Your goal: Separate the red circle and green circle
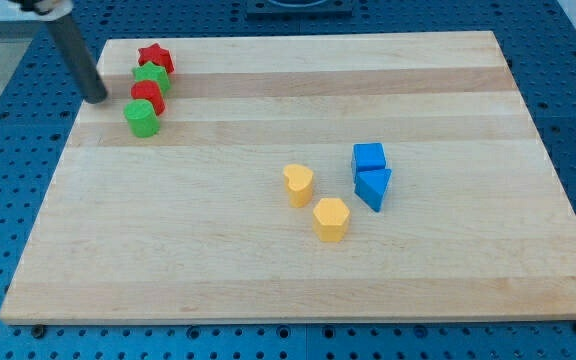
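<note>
At the view's far left, my tip (98,99), the lower end of the straight dark rod, rests on the pale wooden board (268,270) close to its left edge; it has no jaws and holds nothing, and a small gap separates it from the blocks to its right. Those four blocks form a tight slanted column near the board's top-left corner: a red star block (155,57) at the top, a green star-like block (152,77) touching below it, then the red circle block (148,95), and the green circle block (141,118) lowest, pressed against the red circle. Little board lies between this column and the left and top edges, while bare wood stretches wide to its right and below. Toward the middle sit a yellow heart block (298,185) and a yellow hexagonal block (331,219), close but apart. Just right of them a blue cube (369,157) touches a blue triangular block (373,187), well clear of the right edge.
</note>
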You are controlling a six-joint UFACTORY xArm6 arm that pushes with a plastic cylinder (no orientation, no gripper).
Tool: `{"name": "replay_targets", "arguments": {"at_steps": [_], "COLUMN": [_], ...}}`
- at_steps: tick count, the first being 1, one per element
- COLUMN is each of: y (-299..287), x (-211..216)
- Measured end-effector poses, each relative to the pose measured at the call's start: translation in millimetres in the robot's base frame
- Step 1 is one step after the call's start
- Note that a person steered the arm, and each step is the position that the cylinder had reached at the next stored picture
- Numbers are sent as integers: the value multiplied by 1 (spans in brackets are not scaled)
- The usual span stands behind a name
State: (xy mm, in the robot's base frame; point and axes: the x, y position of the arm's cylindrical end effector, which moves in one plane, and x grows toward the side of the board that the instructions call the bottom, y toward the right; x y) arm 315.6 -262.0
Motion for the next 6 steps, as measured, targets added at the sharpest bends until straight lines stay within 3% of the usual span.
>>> {"name": "replay_targets", "arguments": {"at_steps": [1,3,6], "y": [42,69,94], "x": [10,84,111]}}
